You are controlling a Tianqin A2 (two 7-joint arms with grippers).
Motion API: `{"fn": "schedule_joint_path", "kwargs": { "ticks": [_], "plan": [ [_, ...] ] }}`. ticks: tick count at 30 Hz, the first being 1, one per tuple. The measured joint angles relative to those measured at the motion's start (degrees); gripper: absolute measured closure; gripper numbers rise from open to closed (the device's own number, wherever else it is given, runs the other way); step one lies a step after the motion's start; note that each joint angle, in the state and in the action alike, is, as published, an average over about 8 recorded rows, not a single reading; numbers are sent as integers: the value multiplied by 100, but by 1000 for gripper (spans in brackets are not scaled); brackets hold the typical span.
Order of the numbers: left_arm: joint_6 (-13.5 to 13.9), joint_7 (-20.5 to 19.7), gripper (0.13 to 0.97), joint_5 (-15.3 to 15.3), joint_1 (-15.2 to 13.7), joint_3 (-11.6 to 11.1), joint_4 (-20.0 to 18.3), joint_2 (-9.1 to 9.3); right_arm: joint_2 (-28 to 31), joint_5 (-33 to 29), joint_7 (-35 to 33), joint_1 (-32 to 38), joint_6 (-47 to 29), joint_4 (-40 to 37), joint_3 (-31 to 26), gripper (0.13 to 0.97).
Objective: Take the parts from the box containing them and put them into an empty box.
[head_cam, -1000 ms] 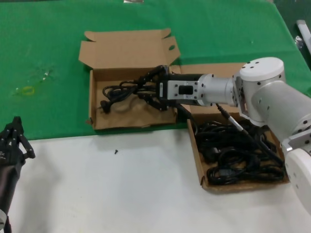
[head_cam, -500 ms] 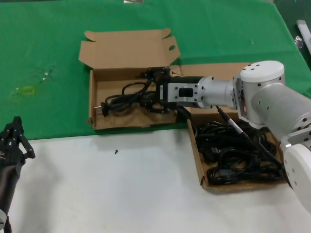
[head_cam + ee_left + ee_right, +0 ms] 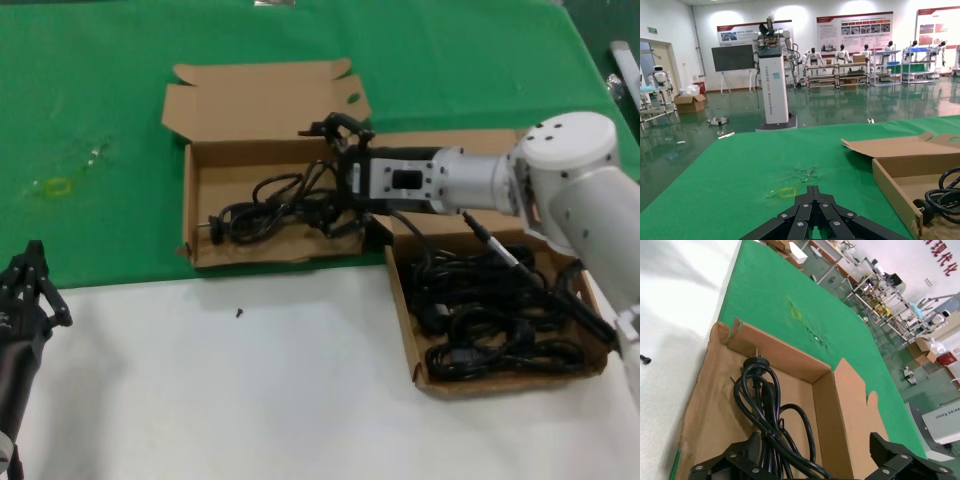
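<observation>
- Lighting was bright, even and overhead; shadows stayed soft.
- Ceiling lights glared on the hall floor (image 3: 850, 107).
- Right wrist view showed edge distortion.

A large hall with white walls (image 3: 700, 20) held red-topped posters (image 3: 854, 31), a dark screen (image 3: 734, 57) and metal shelves (image 3: 840, 70). Ceiling light glared off the glossy green floor (image 3: 840, 107). Green cloth (image 3: 100, 100) covered part of the white table (image 3: 220, 400).
</observation>
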Motion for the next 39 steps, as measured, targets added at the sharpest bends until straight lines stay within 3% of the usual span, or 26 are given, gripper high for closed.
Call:
{"fn": "schedule_joint_path", "kwargs": {
  "ticks": [4,10,21,28,39],
  "plan": [
    [0,0,955,0,0,0,0,0,291,-110,644,-364,-73,894,-139,394],
    [0,0,955,0,0,0,0,0,613,-178,1296,-733,-129,1814,-234,275],
    [0,0,936,0,0,0,0,0,662,-167,1432,-854,-77,2007,-220,148],
    [0,0,925,0,0,0,0,0,675,-77,1695,-1223,220,2356,-98,134],
    [0,0,782,0,0,0,0,0,706,124,2288,-2045,888,3142,175,129]
  ]
}}
